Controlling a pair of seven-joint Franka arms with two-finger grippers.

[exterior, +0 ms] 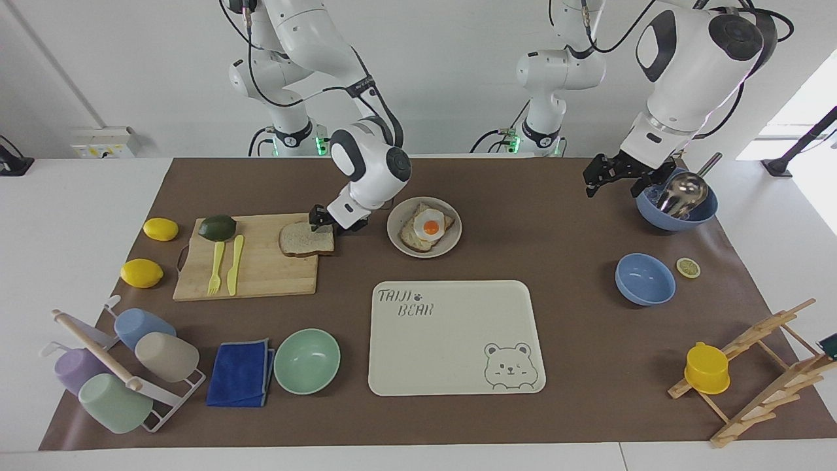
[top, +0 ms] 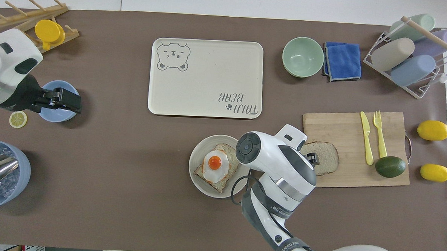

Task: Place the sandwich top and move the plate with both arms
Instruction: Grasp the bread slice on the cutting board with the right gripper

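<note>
Sandwich top (exterior: 306, 239) edge hidden beneath right claw (exterior: 325, 221).

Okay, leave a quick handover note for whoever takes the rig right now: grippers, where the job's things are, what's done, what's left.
Right gripper: down at the edge of the sandwich top that faces the plate; grip not confirmed.
Left gripper: open, waiting in the air beside the small empty blue bowl.
Sandwich top: flat on the cutting board.
Plate: beside the board, holding the egg-topped bread; nearer the robots than the bear tray.
Done: approach only.
Left: grip, lift, place the slice on the egg, then move the plate with both arms.
</note>
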